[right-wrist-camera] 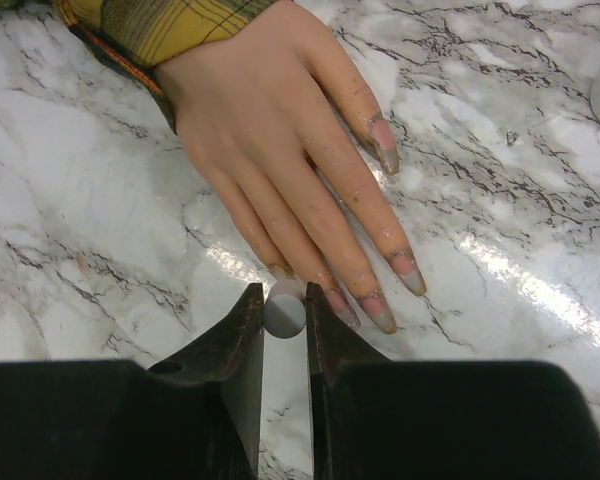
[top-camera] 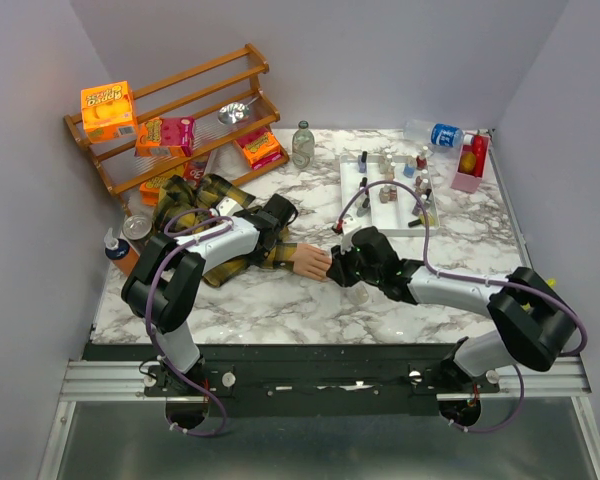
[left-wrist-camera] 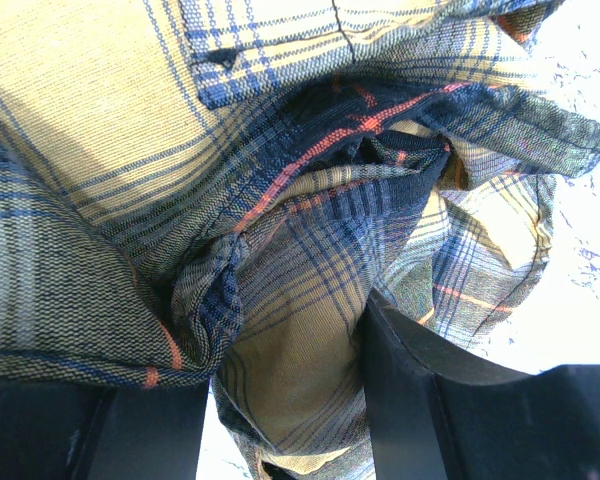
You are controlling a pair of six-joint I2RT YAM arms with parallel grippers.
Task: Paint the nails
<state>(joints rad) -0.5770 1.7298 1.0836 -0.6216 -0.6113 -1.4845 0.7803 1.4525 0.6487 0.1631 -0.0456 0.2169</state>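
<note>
Pinching a pale disc (right-wrist-camera: 284, 310) beside the nails (right-wrist-camera: 405, 265), right fingers (right-wrist-camera: 255, 322); left fingers (left-wrist-camera: 392, 400) gripping sleeve (left-wrist-camera: 280, 200).

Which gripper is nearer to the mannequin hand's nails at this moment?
Right. The right gripper is at the fingertips, pinching a small grey round piece right beside the nails. The left gripper is back on the plaid sleeve, with cloth between its fingers.

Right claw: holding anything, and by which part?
Right claw pinches a small pale round cap, likely a brush's, seen end-on, by its sides, next to the hand's fingertips. Anything below it is hidden.
</note>
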